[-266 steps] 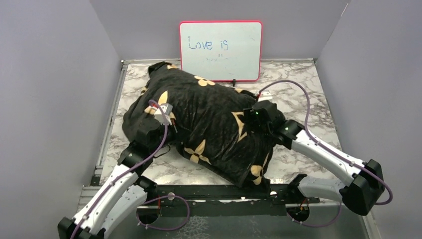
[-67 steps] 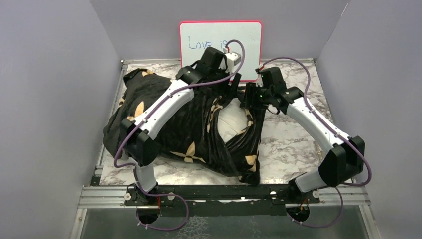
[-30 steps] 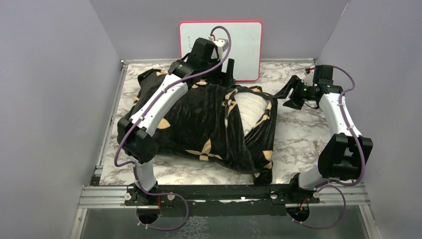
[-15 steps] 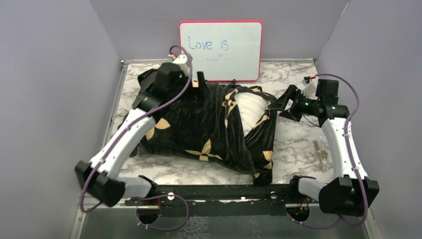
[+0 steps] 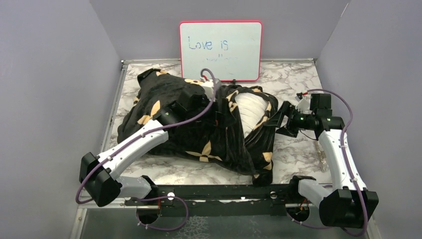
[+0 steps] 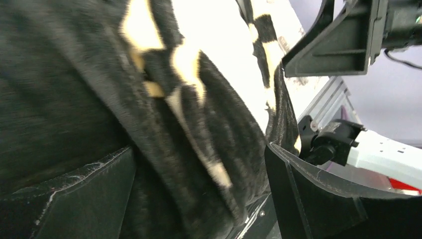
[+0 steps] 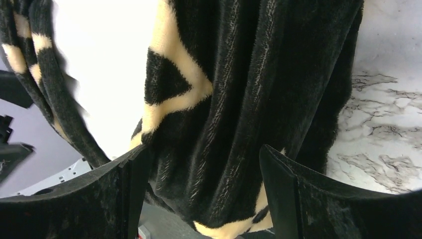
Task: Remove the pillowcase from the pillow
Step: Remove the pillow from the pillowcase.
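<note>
Pillowcase [image 5: 229,144]: crumpled across the middle of the table [image 5: 298,79], reaching toward its left and back edges; still on the pillow [image 5: 250,107]; black pile with tan motifs; its mouth gapes toward the right edge.
Pillow: mostly inside the pillowcase; one white patch shows through the mouth, right of centre, nearer the back edge than the front.
Left gripper [image 5: 219,113]: over the middle of the pillowcase, just left of the white patch; jaws spread wide; in the wrist view a ridge of black fabric lies between the fingers [image 6: 74,204], not pinched.
Right gripper [image 5: 279,118]: at the right side of the pillowcase, by the mouth; jaws spread; folds of the fabric hang between the fingers [image 7: 283,199], nothing pinched; marbled top shows just to one side.
Whiteboard [image 5: 220,50]: upright at the back edge; pink frame; "Love is" written on it.
</note>
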`<action>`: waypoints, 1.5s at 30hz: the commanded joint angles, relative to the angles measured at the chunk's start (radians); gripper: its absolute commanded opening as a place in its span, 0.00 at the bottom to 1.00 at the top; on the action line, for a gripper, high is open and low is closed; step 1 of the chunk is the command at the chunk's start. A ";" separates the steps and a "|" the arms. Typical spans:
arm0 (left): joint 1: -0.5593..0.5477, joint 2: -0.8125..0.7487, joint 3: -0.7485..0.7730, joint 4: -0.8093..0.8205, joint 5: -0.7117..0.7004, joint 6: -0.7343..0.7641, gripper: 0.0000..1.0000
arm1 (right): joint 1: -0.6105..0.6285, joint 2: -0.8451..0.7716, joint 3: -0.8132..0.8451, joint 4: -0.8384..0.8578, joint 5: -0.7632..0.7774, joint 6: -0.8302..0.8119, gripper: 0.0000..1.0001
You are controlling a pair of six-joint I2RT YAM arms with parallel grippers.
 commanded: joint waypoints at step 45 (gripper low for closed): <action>0.053 0.046 0.004 -0.324 -0.474 0.016 0.00 | 0.655 0.219 0.211 0.060 0.346 0.129 0.35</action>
